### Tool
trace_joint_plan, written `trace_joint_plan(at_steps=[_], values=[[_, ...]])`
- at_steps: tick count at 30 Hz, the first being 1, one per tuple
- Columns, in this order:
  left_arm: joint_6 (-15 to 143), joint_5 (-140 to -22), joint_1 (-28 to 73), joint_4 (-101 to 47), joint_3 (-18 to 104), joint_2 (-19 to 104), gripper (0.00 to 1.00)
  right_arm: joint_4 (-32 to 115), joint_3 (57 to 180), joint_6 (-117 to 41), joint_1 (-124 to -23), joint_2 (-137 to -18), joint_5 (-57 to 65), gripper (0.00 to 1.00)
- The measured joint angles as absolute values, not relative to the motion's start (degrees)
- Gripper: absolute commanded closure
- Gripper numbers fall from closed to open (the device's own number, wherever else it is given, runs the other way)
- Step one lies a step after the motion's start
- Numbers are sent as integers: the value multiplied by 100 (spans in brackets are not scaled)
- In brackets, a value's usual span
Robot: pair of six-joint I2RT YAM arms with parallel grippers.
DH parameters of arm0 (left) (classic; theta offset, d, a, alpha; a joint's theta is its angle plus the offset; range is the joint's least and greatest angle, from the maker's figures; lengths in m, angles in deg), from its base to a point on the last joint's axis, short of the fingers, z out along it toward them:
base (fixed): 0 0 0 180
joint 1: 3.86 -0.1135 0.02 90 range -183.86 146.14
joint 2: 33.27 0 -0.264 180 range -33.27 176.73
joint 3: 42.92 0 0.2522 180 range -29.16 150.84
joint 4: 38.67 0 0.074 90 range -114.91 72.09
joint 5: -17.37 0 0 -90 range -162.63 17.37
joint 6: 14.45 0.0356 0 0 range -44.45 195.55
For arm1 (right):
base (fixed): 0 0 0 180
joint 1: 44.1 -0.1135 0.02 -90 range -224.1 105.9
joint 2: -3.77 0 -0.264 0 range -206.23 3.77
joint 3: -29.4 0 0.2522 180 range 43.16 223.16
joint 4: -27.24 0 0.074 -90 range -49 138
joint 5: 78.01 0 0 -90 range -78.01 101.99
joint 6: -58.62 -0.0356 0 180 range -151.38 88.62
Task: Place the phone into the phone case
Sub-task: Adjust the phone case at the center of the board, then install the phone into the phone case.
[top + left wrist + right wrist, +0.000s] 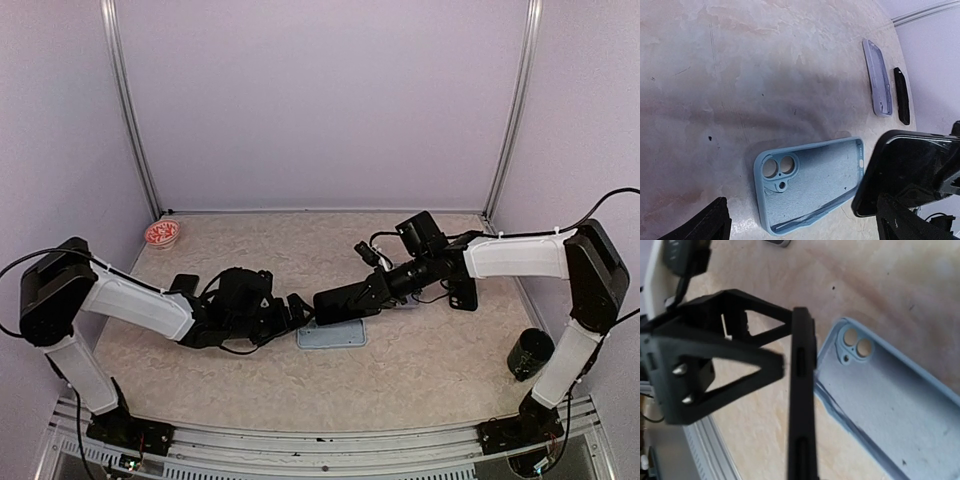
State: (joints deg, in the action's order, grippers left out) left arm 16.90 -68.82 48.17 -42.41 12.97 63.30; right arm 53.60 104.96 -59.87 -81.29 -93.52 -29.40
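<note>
Table | right end effector clamping phone | left end effector spread

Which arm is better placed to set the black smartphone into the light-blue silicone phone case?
Right: the right gripper is shut on the black smartphone beside the light-blue silicone phone case; the left gripper is open, empty.

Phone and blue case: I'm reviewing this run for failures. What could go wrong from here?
The phone hangs tilted by one end of the blue case, so it may catch the rim rather than seat. Nothing grips the case, the left jaws standing open, so a push could slide it.
</note>
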Motion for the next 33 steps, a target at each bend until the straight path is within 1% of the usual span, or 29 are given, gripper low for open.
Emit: trace_joint_plan(at_steps=[8,21,33], values=[[1625,-6945,4817,-4940,788,5965,1,5306,10549,-6164,-8107,-9848,-3399,100],[1579,-7159,4793,-5491,744,6090,1,4864,10584,-6619,-8059,-10633,-4037,100],[1524,-7417,4758,-5834,746,6409,1,4434,10599,-7034,-7840,-10666,-4166,100]])
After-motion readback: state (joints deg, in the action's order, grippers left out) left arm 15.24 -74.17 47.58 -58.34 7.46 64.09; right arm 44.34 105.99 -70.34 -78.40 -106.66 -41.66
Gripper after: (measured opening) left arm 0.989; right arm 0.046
